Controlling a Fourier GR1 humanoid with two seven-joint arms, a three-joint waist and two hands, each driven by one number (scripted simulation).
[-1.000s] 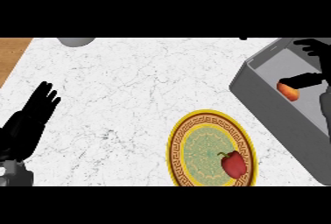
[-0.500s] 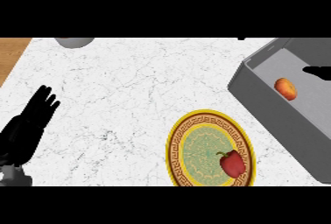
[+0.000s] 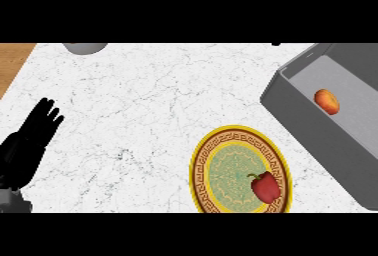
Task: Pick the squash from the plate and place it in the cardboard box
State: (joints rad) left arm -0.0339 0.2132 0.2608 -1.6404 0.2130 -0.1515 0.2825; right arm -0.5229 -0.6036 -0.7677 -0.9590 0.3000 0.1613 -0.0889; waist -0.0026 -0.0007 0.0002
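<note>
Squash [image 3: 327, 101] lies inside the box [image 3: 295, 107]; placement judged complete. Left robot hand [image 3: 33, 135] rests open on the counter [image 3: 148, 100]. Right robot hand not visible. Nothing remains.

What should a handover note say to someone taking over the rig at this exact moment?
Left hand: open, fingers straight, resting over the counter's left edge, holding nothing.
Right hand: not in view.
Squash: lying inside the box at the right, nothing touching it.
Plate: on the counter, carries only a red pepper.
Done: the squash is off the plate and in the box.
Left: nothing of the placing appears to remain; just confirm where the right hand is.
</note>
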